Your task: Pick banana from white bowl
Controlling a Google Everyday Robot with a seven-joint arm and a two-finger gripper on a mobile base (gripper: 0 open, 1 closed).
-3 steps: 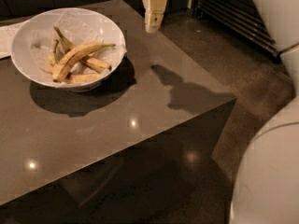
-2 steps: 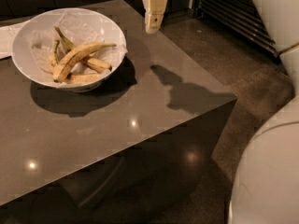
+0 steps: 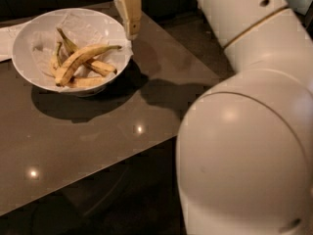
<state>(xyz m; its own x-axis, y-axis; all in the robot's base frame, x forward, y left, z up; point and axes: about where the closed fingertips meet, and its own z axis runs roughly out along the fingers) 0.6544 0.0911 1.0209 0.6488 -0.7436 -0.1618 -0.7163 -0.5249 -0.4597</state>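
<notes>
My gripper [image 3: 130,28] hangs at the top of the camera view, just past the right rim of the bowl [image 3: 27,31], fingers pointing down over the table [image 3: 98,146]. It is near the bowl's edge but not inside it, and holds nothing that I can see. Whether it is parted or pressed together I cannot tell from here.

The banana [image 3: 80,61] lies in the bowl, on top of the others. It runs on a slant from lower left to upper right, its thin stem reaching toward the right rim, the side nearest my gripper. Its skin is yellow with brown marks. Smaller bananas [image 3: 100,68] lie under and beside it: one points up toward the back of the bowl with a dark stem, others rest along the front wall. Crumpled white paper [image 3: 88,26] lines the inside of the bowl.

The bowl stands on the far left part of the table, which is dark, glossy and carries two small light reflections and the bowl's shadow. A flat white sheet [image 3: 6,38] shows at the left edge, partly behind the bowl.

My arm [image 3: 244,131] fills the right side of the view, large, white and rounded, well apart from the bowl.
</notes>
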